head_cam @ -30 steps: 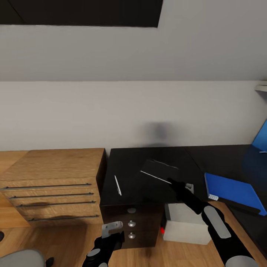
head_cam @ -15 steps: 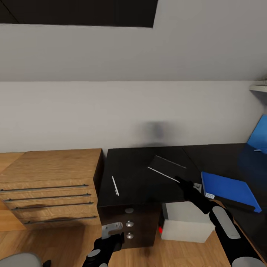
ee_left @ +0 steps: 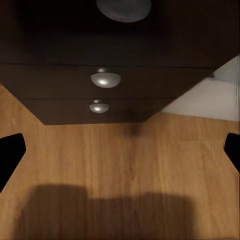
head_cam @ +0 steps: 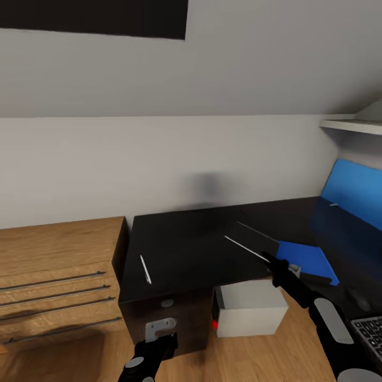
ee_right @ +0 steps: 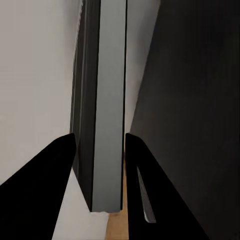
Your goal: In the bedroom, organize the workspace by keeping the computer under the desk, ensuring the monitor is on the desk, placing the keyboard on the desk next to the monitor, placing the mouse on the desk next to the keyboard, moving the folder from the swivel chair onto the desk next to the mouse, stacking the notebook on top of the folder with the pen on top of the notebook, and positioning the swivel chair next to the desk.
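Desk (head_cam: 185, 244): glossy black.
R gripper (head_cam: 277, 263): pinching notebook (head_cam: 252, 240) edge-on, tilted.
L gripper (head_cam: 159, 331): spread, idle.
Risk: thin grip, notebook cd slip short of folder (head_cam: 305, 259).

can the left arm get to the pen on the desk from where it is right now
Probably yes. The pen lies bare near the desk's front edge, with nothing around it. The left gripper hangs open and empty, low before the drawers, so it must first rise above the edge.
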